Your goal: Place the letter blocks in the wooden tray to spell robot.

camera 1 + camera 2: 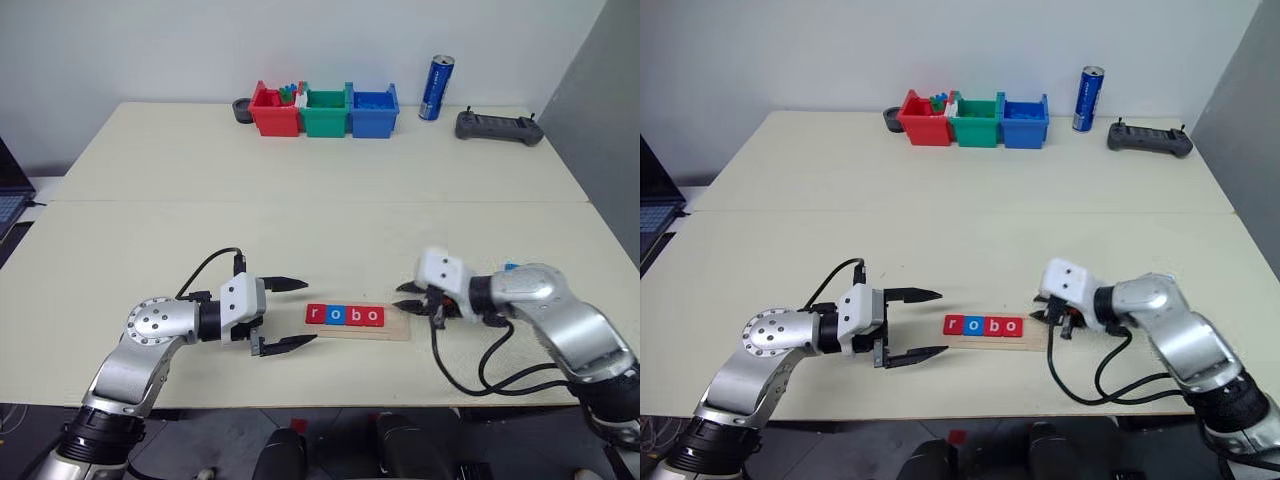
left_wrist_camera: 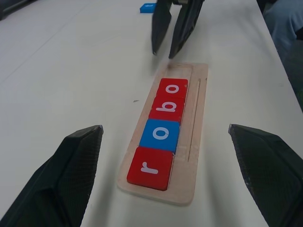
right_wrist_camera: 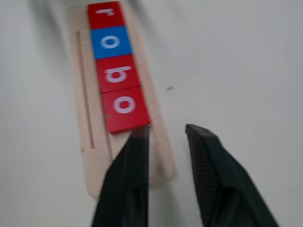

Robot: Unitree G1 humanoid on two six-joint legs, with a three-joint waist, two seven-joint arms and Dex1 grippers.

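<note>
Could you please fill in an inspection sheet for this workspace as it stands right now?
Surface: pale table, two tops joined by a seam.
Job's things: wooden tray holds tiles r, o, b, o; end slot empty; a blue tile lies beyond the tray.
Clutter: red, green and blue bins, blue can, black controller, all at the far edge.
Grippers: left gripper open, empty; right gripper parted, empty, at the tray's empty end.
Cables: black loops along both arms.
Surroundings: white wall; laptop edge at left.

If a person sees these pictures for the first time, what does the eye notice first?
Near the table's front edge, the wooden tray holds four letter blocks spelling "robo", its right end unfilled. The left gripper and the right gripper flank it, both open. At the table's far edge stand three coloured bins.
</note>
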